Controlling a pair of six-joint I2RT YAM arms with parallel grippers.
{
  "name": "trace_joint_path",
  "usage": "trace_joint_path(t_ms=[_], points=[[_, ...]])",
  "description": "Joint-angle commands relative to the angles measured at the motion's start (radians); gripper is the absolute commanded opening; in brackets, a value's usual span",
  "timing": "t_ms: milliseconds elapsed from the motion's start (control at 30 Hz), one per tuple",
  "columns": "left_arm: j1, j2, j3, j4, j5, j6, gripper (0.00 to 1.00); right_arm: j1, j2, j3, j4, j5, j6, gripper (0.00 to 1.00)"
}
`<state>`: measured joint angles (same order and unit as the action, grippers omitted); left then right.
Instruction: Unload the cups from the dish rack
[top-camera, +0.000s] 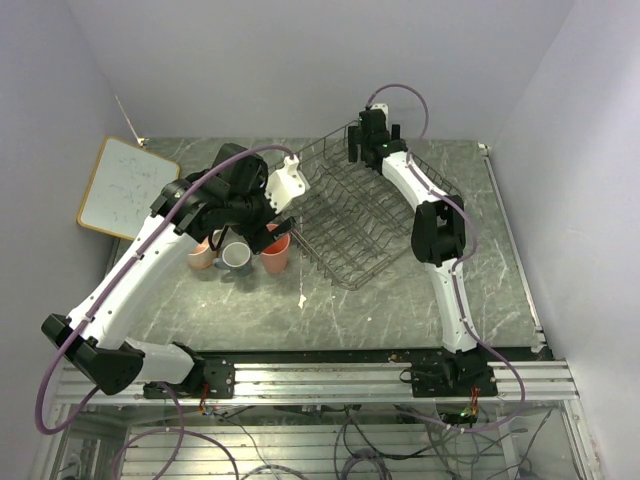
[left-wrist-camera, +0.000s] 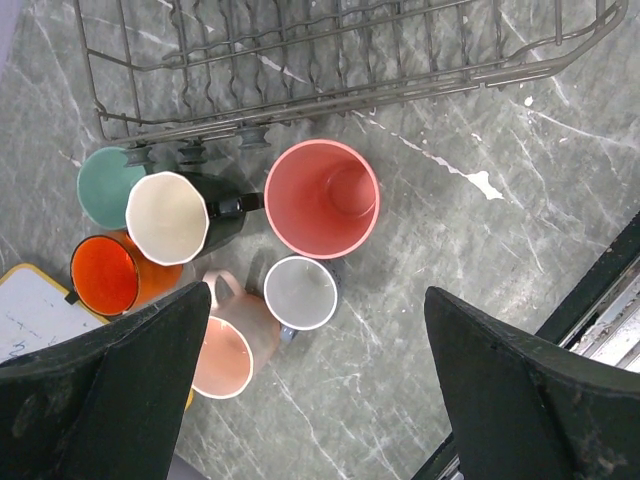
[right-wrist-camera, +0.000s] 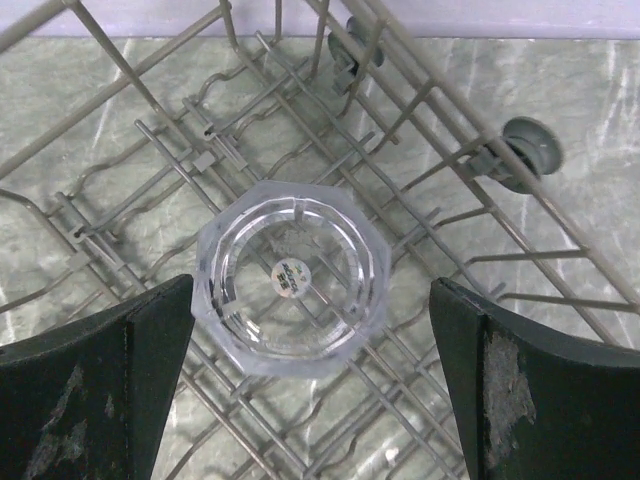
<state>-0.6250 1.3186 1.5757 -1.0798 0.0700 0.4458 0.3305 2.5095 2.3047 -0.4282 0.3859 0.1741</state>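
Grey-green veined stone makes up the counter (top-camera: 400, 300), and the dish rack (top-camera: 365, 225), a grey wire basket with raised sides and rows of tines, sits toward its far edge, about mid-width. One cup is in it: a clear glass (right-wrist-camera: 291, 277) with an eight-sided faceted rim and a small label at its centre; I can't tell whether it stands mouth up. My right claw (right-wrist-camera: 310, 283) hangs above it, jaws spread wide, holding nothing. Six cups stand bunched on the counter just off the rack's left side: a mint green cup (left-wrist-camera: 105, 185), a black mug (left-wrist-camera: 170, 217) with a cream inside, a glossy orange cup (left-wrist-camera: 105, 275), a tall pink tumbler (left-wrist-camera: 322, 198), a small grey-blue cup (left-wrist-camera: 300, 292) and a pale pink mug (left-wrist-camera: 225, 355), this last almost wholly in view beside one finger. My left claw (left-wrist-camera: 317, 288) hovers over them, fully open and empty. From overhead the left arm covers most of the cluster.
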Motion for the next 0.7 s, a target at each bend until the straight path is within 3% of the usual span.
trace_joint_path(t_ms=[0,233,667], points=[[0.004,0.002,0.029,0.003,0.044,-0.001,0.99,-0.003,0.064,0.042,0.07,0.012,-0.054,1.0],[0.004,0.002,0.003,0.001,0.066,0.015,0.99,-0.017,0.071,0.003,0.155,-0.014,-0.063,0.94],[0.004,-0.024,-0.042,0.007,0.048,0.039,0.99,-0.013,0.016,-0.031,0.204,-0.048,-0.073,0.53]])
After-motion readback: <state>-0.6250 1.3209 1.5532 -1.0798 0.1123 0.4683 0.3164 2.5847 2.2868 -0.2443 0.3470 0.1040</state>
